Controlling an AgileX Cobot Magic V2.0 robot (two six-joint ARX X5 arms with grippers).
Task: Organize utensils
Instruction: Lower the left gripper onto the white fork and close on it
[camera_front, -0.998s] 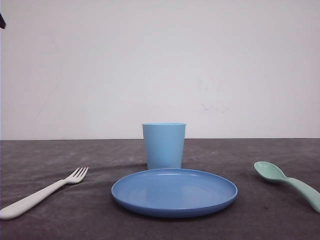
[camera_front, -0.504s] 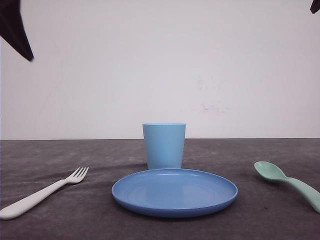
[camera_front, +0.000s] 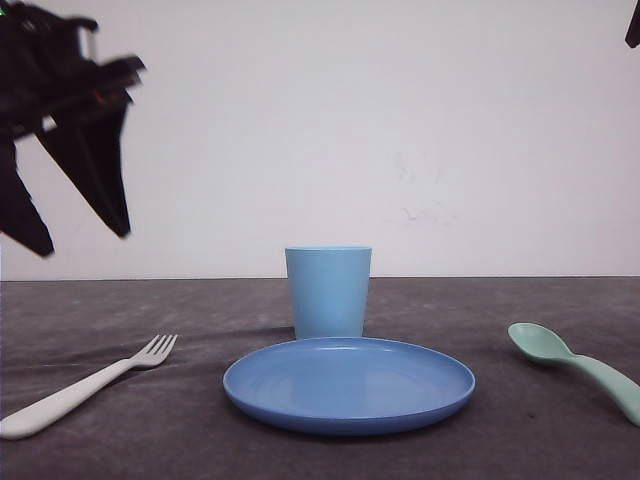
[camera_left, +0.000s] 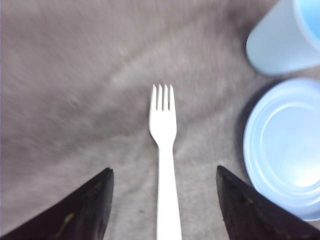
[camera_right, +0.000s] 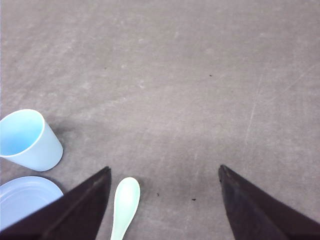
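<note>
**Left pincer hanging open over fork, nothing gripped**

The plate (camera_front: 349, 385) is being used as the landmark. The fork (camera_front: 82, 389) is lying flat on the table (camera_front: 520, 440) to the left of the plate, tines pointing away toward the far wall. The spoon (camera_front: 578, 367) is lying to the right of the plate, bowl toward the far side. The cup (camera_front: 328, 291) is standing upright just behind the plate.

The left pincer (camera_front: 75, 235) is being held high above the table, left of the plate, fingers spread wide, nothing gripped. In the left wrist view the fork handle (camera_left: 167, 200) is being framed between the two fingers (camera_left: 82, 212). The right pincer (camera_right: 162, 210) is also being held open and empty, with the spoon bowl (camera_right: 125, 200) lying close to one finger rather than centred.

Risks, as judged: the thin flat fork handle is likely being pinched poorly against the table cloth, so a slip or a skid toward the plate is possible. On the right side, the off-centre spoon could be clipped and pushed instead of grasped.
</note>
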